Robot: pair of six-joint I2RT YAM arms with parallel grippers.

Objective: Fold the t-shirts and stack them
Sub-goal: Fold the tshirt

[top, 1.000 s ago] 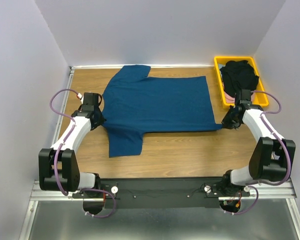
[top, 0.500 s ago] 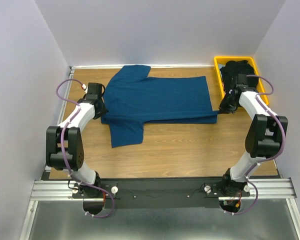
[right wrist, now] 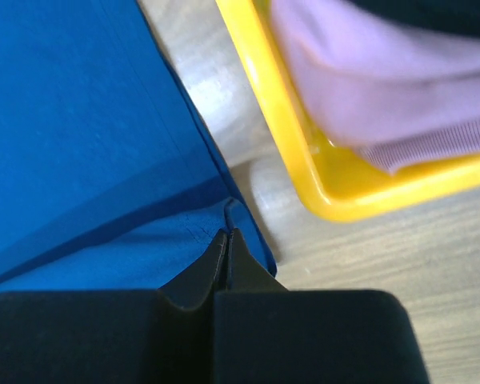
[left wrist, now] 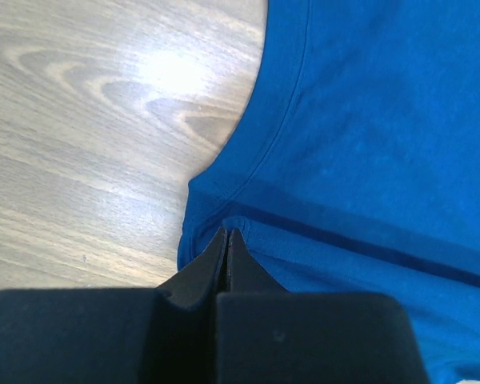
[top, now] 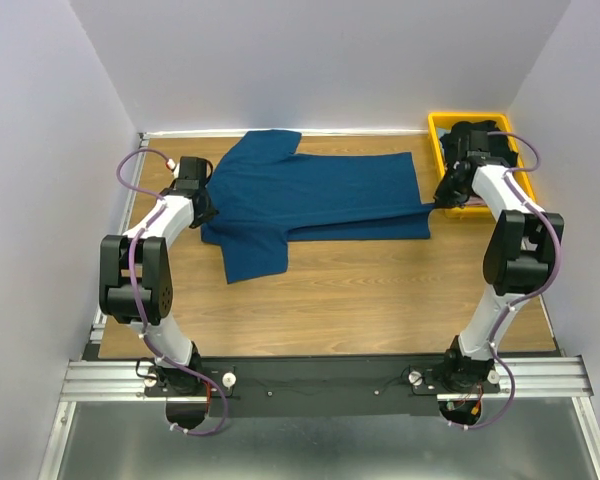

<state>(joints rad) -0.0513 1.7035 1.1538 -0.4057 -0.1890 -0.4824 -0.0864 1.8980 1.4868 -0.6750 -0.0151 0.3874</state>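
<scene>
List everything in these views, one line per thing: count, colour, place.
blue t-shirt: one, dark blue, spread across the far half of the table, near edge folded over
yellow tray: one, yellow, far right corner of the table
black t-shirt: one, black, bunched in the tray
pink t-shirt: one, pale pink, in the tray against its near rim
table: one, wood-grain brown, under everything
left gripper: one, black, shut on the blue t-shirt's left end
right gripper: one, black, shut on the blue t-shirt's right corner, beside the tray
</scene>
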